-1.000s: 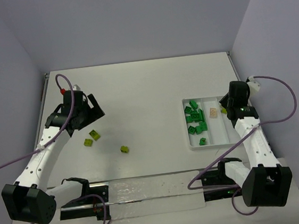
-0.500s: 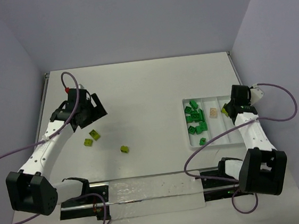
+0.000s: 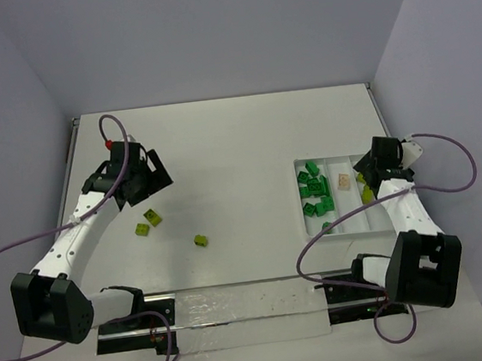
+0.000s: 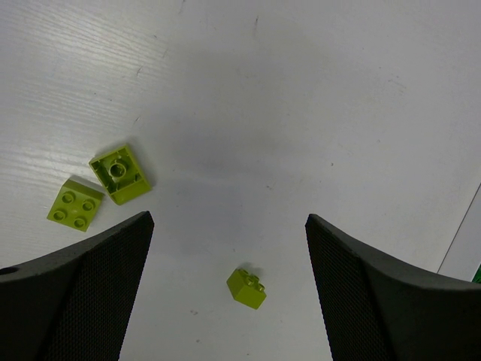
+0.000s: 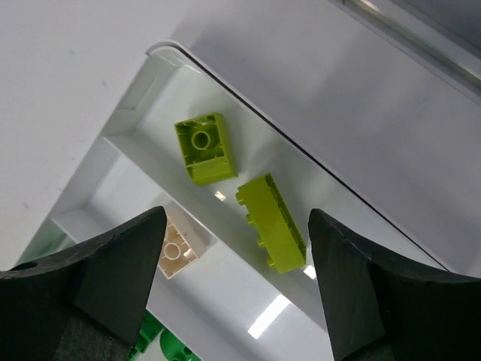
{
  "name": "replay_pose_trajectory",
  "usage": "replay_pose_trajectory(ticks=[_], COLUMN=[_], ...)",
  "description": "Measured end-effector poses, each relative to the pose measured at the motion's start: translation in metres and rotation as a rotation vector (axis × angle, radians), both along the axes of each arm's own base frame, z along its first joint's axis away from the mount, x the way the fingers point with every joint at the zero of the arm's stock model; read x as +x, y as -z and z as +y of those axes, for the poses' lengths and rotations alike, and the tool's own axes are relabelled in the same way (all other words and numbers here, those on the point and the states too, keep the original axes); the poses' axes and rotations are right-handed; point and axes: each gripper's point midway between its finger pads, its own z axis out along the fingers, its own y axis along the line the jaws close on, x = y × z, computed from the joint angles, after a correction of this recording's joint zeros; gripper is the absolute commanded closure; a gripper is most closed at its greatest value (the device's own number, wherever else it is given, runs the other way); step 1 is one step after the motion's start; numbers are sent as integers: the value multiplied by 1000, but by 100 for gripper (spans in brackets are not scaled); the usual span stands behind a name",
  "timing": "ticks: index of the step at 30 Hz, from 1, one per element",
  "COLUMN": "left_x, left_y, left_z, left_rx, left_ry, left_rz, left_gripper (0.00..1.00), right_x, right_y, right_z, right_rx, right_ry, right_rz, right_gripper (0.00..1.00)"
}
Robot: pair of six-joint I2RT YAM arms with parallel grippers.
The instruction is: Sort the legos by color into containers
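Three yellow-green legos lie loose on the table: two close together (image 4: 120,174) (image 4: 75,204) and one apart (image 4: 246,287). My left gripper (image 4: 229,219) hangs open above them, holding nothing; in the top view it (image 3: 148,183) sits just up-left of the pair (image 3: 152,216). The white tray (image 3: 382,222) has three containers. Several dark green legos (image 3: 316,194) fill the left one, a peach brick (image 5: 178,251) lies in the middle, and two yellow-green bricks (image 5: 205,147) (image 5: 272,222) lie in the right. My right gripper (image 5: 237,216) is open just above that right compartment, with the long brick lying free below.
The tray's far corner rim (image 5: 165,47) is near the table's right edge and the side wall. A clear plastic strip (image 3: 237,306) lies along the near edge between the arm bases.
My right gripper has opened, and the long yellow-green brick now lies loose in the right compartment. The left arm swung slightly earlier and has since held still.
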Motion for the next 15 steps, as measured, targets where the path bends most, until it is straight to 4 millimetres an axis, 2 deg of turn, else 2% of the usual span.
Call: replay_pose_trajectory(ticks=[1,3,5,8,9,11,13,14,15], left_x=[0,0,-1,1,1,2,2,2,2], left_y=[-2,-8,-12,-17,-17,-17,-17,-17,-17], left_z=[1,4,8,13,15,17,20,22,24], left_rx=[1,5,7,-1,-5,-15,-18,-20,-21], left_ry=[-6,-19,-44,-86,-99,-125,-149,-163,-172], left_rz=[-8,-28,-44,-58,-61,-59,-55,-53,-52], left_gripper=[9,9,9,9,9,9,9,9,9], right_x=[3,11,23,33,33,29,15,2,-10], right_y=[-9,-31,-58,-91,-96,-97,-96,-85,-70], right_z=[5,29,71,161,189,248,324,361,385], right_rx=[-13,-22,-33,-15,-15,-30,-35,-38,-45], right_ry=[-34,-155,-341,-688,-785,-967,-1195,-1311,-1395], right_rz=[-31,-115,-203,-286,-289,-253,-236,-206,-166], right_gripper=[16,16,16,15,15,15,16,16,16])
